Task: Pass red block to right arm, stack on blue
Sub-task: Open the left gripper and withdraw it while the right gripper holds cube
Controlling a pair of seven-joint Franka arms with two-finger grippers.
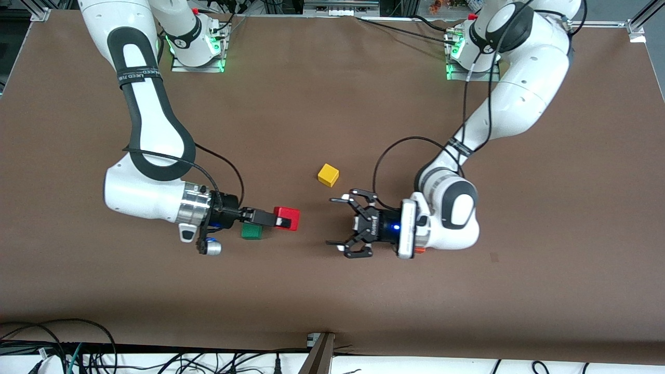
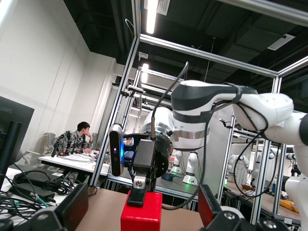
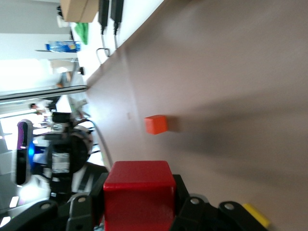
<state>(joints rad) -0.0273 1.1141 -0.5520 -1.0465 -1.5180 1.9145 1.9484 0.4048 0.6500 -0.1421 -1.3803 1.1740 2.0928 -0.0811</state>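
The red block is clamped between the slim black fingers of my right gripper, which is shut on it and reaches sideways toward the left arm. In the right wrist view the red block fills the gap of the right gripper. My left gripper faces the block with its claw open and a short gap between them. In the left wrist view the red block hangs from the other arm's finger, between the spread sides of the left gripper. The blue cube shows in no view.
A green cube lies on the brown table under the right gripper. A yellow cube sits mid-table, farther from the front camera than both grippers. The right wrist view shows an orange cube on the table.
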